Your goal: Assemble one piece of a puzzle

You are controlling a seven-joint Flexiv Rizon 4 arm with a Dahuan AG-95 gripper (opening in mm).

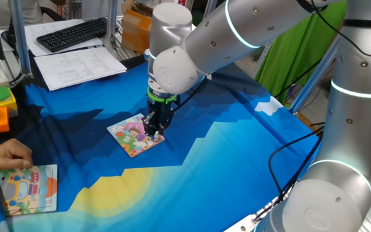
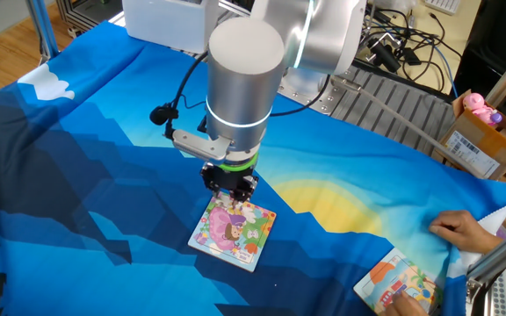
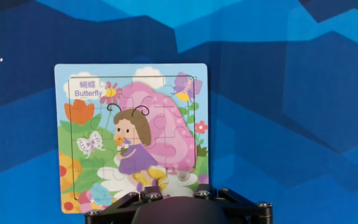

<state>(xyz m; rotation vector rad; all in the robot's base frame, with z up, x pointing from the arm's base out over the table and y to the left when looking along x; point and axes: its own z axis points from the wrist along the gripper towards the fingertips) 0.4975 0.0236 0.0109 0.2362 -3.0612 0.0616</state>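
Here the puzzle point(image 3: 131, 140) was laid flat, its butterfly girl seen upright from the hand; the piece was perhaps hidden, and the gripper's point(image 1: 153, 131) grip couldn't be told.

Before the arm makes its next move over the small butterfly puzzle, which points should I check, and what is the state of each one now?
1. Gripper is over the puzzle, at the board's edge nearest the hand camera: ok.
2. Gripper points straight down at the board: ok.
3. The piece is between the fingers: cannot tell, the fingertips are hidden in every view.
4. An empty slot shows in the picture: cannot tell, the visible part looks complete and the gripper body covers the near edge.
5. Puzzle lies flat on the blue cloth: ok.
6. The person's hand stays away from the arm, beside the other puzzle board: ok.
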